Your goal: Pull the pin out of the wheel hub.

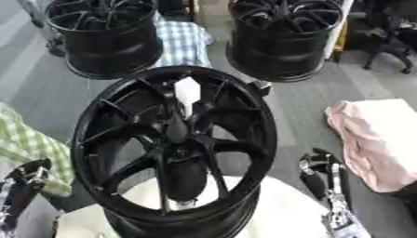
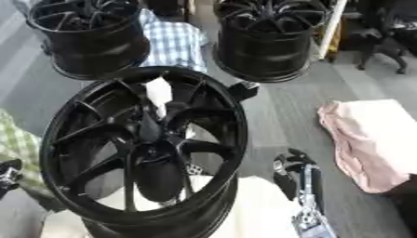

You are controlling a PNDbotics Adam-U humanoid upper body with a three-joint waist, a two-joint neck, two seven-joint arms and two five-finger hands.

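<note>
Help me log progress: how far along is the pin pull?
Done: unclear; a white piece, perhaps the pin, stands among spokes of the wheel hub. In hand: nothing; left hand and right hand rest low, clear of the hub. Left: if that is the pin, gripping and pulling it.

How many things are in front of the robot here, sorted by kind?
Black wheels: 3 — near one, far left, far right
Pink cloth bundle: 1
Robot hands: 2 — left hand, right hand
Total of these: 6
</note>
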